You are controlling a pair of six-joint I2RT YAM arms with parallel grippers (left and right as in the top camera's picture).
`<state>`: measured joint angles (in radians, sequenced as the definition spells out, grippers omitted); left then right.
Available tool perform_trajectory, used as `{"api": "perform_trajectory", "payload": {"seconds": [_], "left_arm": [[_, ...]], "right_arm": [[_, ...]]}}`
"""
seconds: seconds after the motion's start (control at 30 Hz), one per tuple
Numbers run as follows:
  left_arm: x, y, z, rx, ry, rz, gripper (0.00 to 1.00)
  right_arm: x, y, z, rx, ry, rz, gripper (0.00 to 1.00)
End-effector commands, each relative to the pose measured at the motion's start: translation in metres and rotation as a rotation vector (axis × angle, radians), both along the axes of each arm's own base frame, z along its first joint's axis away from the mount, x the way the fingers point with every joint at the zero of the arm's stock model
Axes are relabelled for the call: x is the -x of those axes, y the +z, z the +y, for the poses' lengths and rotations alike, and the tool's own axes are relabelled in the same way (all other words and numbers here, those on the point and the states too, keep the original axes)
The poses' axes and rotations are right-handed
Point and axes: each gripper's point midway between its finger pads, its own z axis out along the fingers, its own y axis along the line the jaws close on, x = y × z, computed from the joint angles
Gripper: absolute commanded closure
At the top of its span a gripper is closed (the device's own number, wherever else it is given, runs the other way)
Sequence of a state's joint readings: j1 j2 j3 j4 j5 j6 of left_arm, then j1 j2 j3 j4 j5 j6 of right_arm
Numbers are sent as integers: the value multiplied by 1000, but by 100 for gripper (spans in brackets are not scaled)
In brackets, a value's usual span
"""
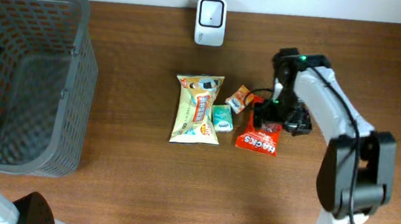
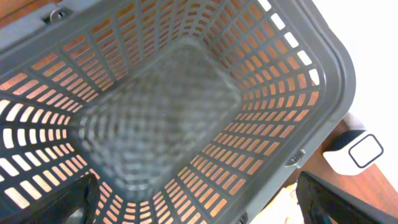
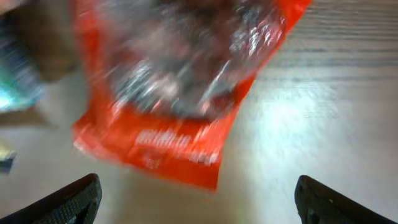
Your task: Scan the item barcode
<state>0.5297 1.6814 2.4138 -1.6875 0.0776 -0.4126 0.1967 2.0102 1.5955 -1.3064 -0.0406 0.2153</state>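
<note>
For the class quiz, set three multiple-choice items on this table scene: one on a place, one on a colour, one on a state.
1. The grey basket stands: A left of the yellow snack bag; B right of it; C on it.
2. The bag under the right pincer is: A blue; B red; C white.
3. The basket is: A overturned; B full; C empty.
Key: 1 A, it sits at the far left; 2 B, red foil lies below the pincer; 3 C, only bare mesh inside.
</note>
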Motion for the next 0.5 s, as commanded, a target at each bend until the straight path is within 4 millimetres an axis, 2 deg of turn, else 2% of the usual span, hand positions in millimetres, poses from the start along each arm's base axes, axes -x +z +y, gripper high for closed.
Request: {"api": "perform_trajectory", "payload": {"seconds": [0.0, 0.07, 0.17, 0.23, 0.33, 0.47], "left_arm": [[0, -1, 1, 5, 8, 2, 1], [0, -1, 1, 5, 8, 2, 1], [0, -1, 1, 5, 8, 2, 1], [0, -1, 1, 5, 8, 2, 1], [0, -1, 1, 5, 8, 2, 1], [0, -1, 1, 5, 8, 2, 1]], "right_arm": [[-7, 56, 20, 155, 131, -213, 2], [-2, 49, 48, 203, 233, -237, 2], [-6, 25, 56, 347, 180, -304, 2], [-5, 4, 60, 367, 156, -307, 2], [-2, -25, 48, 408, 149, -299, 1], [-6, -47, 31, 435, 115, -332, 1]]}}
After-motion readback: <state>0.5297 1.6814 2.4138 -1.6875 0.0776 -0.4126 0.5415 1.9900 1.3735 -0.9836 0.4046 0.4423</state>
